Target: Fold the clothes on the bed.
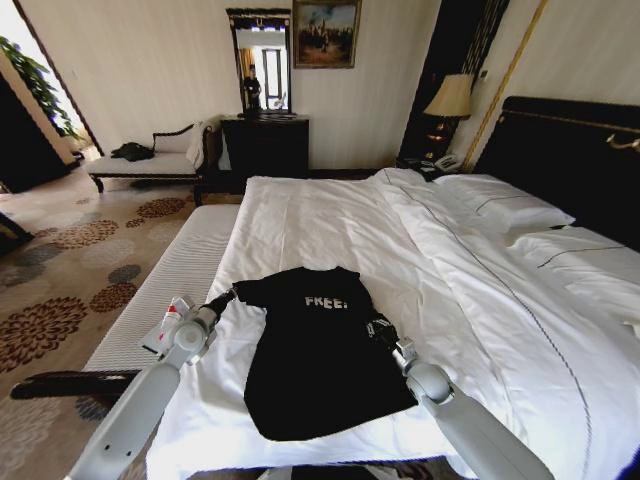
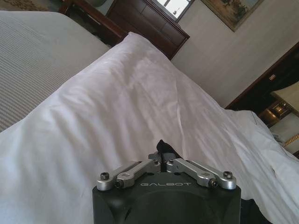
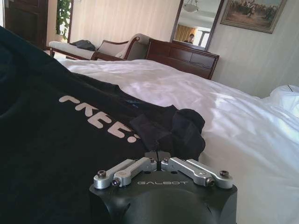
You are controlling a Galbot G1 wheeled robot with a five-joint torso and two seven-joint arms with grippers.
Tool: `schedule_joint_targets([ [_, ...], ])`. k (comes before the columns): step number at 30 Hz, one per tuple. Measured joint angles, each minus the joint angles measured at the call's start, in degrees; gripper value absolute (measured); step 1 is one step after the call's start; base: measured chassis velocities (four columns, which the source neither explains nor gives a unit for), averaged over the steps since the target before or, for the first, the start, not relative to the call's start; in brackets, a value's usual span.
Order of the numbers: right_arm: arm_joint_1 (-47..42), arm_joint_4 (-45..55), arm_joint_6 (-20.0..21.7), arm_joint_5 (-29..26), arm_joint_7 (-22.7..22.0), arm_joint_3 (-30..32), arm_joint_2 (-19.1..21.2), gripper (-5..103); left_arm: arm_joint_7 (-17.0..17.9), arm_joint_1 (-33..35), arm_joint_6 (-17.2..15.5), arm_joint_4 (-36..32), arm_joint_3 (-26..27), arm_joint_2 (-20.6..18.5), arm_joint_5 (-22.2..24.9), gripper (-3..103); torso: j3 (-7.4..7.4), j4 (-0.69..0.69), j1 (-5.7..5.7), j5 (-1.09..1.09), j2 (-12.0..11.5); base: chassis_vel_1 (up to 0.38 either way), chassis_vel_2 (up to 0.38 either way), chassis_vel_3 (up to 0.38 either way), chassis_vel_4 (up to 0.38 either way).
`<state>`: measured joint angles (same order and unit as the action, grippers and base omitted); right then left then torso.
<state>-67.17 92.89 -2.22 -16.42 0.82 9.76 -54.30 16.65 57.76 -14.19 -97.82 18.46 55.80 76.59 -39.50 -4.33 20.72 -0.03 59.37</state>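
Observation:
The clothes (image 1: 315, 360), a black T-shirt with white "FREE" lettering, lie flat near the foot of the bed (image 1: 320, 215) on its white duvet. My left gripper (image 1: 229, 297) is at the shirt's left sleeve. In the left wrist view the left gripper (image 2: 161, 157) is shut with a small tuft of black cloth (image 2: 161, 145) between its tips, the duvet (image 2: 140, 93) beyond. My right gripper (image 1: 378, 327) is at the right sleeve. The right wrist view shows the right gripper (image 3: 157, 156) shut on the bunched sleeve (image 3: 175, 128), beside the lettering (image 3: 100, 119).
A grey-white striped bench (image 1: 165, 290) runs along the bed's left side, with patterned carpet (image 1: 70, 270) beyond. White pillows (image 1: 505, 205) and a dark headboard (image 1: 570, 150) are at the right. A dark dresser (image 1: 265, 145) and a chaise (image 1: 150, 160) stand at the far wall.

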Motion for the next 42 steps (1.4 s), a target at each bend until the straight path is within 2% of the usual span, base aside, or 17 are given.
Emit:
schedule_joint_targets([
  [4,-0.8,1.0,-0.1,-0.1,0.1,0.3,0.2,0,0.0,0.1,0.0,-0.1,0.0,0.1,0.0,0,0.0,0.0,0.0,0.0,0.0,0.0,0.0,0.0,0.0],
  [13,-3.0,0.8,-6.4,3.3,1.8,-1.5,1.0,0,0.0,0.7,0.1,-0.7,0.2,-0.1,-0.3,0,0.0,0.0,0.0,0.01,0.0,0.0,0.0,0.0,0.0],
  [18,-3.1,0.1,-7.3,5.0,2.5,-2.0,1.0,0,0.0,0.8,0.1,-0.8,0.2,-0.2,-0.4,0,0.0,0.0,0.0,0.0,0.0,0.0,0.0,0.0,0.0],
  [19,-3.1,0.0,-7.6,5.5,2.8,-2.0,1.0,-3,0.0,0.8,0.1,-1.0,0.2,-0.2,-0.4,0,0.0,0.0,0.0,0.0,0.0,0.0,0.0,0.0,0.0],
  [20,-3.0,-0.1,-7.6,5.8,2.9,-2.0,1.0,1,0.0,0.8,0.1,-1.0,0.2,-0.2,-0.4,0,0.0,0.0,0.0,0.0,0.0,0.0,0.0,0.0,0.0],
  [22,-2.9,-0.2,-7.8,6.2,2.9,-2.0,1.1,1,0.0,0.8,0.1,-1.0,0.2,-0.2,-0.4,0,0.0,0.0,0.0,0.0,0.0,0.0,0.0,0.0,0.0],
  [25,-2.6,-1.0,-8.8,8.2,3.5,-1.9,1.3,17,0.0,0.8,0.1,-1.0,0.2,-0.2,-0.5,0,0.0,0.0,0.0,0.0,0.0,0.0,0.0,0.0,0.0],
  [26,-2.6,-1.0,-8.8,8.2,3.5,-1.9,1.3,17,0.0,0.8,0.1,-1.0,0.2,-0.2,-0.5,0,0.0,0.0,0.0,0.0,0.0,0.0,0.0,0.0,0.0],
  [28,-2.9,-1.1,-9.2,8.8,3.8,-1.5,1.6,28,0.0,1.0,0.1,-1.1,0.2,-0.1,-0.5,0,0.0,0.0,0.0,0.0,0.0,0.0,0.0,0.0,0.0],
  [29,-3.1,-1.0,-9.3,8.9,4.0,-1.4,1.7,28,0.0,1.0,0.1,-1.1,0.2,-0.1,-0.5,0,0.0,0.0,0.0,0.0,0.0,0.0,0.0,0.0,0.0],
  [31,-3.6,-0.5,-9.7,9.0,4.4,-0.9,1.9,38,0.0,1.1,0.1,-1.1,0.2,-0.1,-0.6,0,0.0,0.0,0.0,0.01,0.0,0.0,0.0,0.0,0.0],
  [32,-3.6,-0.5,-9.7,9.0,4.4,-0.9,1.9,38,0.0,1.1,0.1,-1.1,0.2,-0.1,-0.6,0,0.0,0.0,0.0,0.01,0.0,0.0,0.0,0.0,0.0],
  [35,-4.5,1.3,-9.9,7.9,4.8,0.2,2.0,55,0.0,1.2,0.1,-1.4,0.1,0.0,-0.9,0,0.0,0.0,0.0,0.0,0.0,0.0,0.0,0.0,0.0],
  [37,-4.8,1.9,-9.8,7.1,4.8,0.6,2.0,55,0.0,1.3,0.2,-1.4,0.1,0.0,-0.9,0,0.0,0.0,0.0,0.0,0.0,0.0,0.0,0.0,0.0],
  [40,-6.0,6.2,-7.6,-0.2,3.9,3.6,1.7,71,0.0,1.5,0.2,-2.0,0.1,-0.1,-1.2,0,0.0,0.0,0.0,0.0,0.0,0.0,0.0,0.0,0.0],
  [41,-6.0,6.2,-7.6,-0.2,3.9,3.6,1.7,71,0.0,1.5,0.2,-2.0,0.1,-0.1,-1.2,0,0.0,0.0,0.0,0.0,0.0,0.0,0.0,0.0,0.0],
  [42,-6.2,7.6,-6.5,-3.6,3.2,5.1,1.5,77,0.0,1.5,0.2,-2.2,0.0,-0.3,-1.2,0,0.0,0.0,0.0,0.0,0.0,0.0,0.0,0.0,0.0],
])
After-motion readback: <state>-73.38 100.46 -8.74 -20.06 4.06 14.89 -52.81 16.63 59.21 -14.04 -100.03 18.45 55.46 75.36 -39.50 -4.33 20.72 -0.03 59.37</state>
